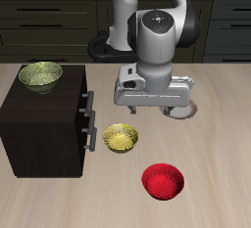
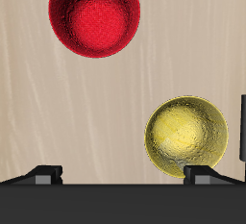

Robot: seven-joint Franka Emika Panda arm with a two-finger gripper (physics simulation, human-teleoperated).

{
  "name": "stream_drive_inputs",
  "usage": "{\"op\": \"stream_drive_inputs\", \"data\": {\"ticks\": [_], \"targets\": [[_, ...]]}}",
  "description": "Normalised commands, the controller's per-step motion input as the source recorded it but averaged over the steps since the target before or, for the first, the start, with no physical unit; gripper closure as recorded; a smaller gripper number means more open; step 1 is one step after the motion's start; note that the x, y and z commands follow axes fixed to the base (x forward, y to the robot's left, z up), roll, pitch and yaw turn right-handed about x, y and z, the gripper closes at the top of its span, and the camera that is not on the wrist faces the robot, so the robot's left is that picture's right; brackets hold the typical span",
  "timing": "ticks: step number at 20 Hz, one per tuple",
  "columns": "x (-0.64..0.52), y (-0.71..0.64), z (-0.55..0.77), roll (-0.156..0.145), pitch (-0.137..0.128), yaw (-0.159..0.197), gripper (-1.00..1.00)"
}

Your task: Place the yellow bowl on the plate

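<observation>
Hovering over the tabletop (image 1: 211, 144), the hand (image 1: 149, 103) hangs from the arm (image 1: 157, 36) with nothing in it. Its fingers (image 2: 45, 173) show in the wrist view as two dark tips set wide apart, with bare wood between them, so the hand stands wide.

The yellow bowl (image 1: 122, 138) sits upright on the tabletop, nearer the front edge than the hand and just beside the dark cabinet (image 1: 44, 124). In the wrist view the yellow bowl (image 2: 186, 136) lies close to one fingertip, not between the two, and nothing touches it. Its speckled golden inside faces up.

The plate (image 1: 184, 111) lies farther back, partly hidden behind the hand's grey body; only part of its pale centre and pinkish rim shows. It is apart from the yellow bowl.

A red bowl (image 1: 163, 181) rests upright near the front edge, apart from the yellow bowl; the wrist view also shows the red bowl (image 2: 97, 15), well clear of the fingers.

An olive-green bowl (image 1: 40, 75) stands on top of the cabinet, at its back corner. The cabinet's side facing the yellow bowl carries small metal handles (image 1: 89, 114).
</observation>
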Motion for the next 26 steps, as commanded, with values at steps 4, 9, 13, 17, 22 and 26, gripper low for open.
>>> {"op": "stream_drive_inputs", "data": {"ticks": [4, 9, 13, 17, 22, 26], "targets": [[-0.07, -0.08, -0.25, 0.003, -0.054, 0.032, -1.00], [-0.04, -0.17, -0.11, -0.017, -0.035, -0.012, -1.00], [-0.04, -0.29, -0.14, -0.027, -0.016, 0.018, -1.00], [-0.09, -0.09, -0.09, 0.009, -0.034, 0.020, -1.00], [-0.10, -0.03, -0.12, 0.020, -0.039, -0.005, -1.00], [-0.05, -0.04, -0.23, -0.003, 0.002, -0.004, -1.00]]}}
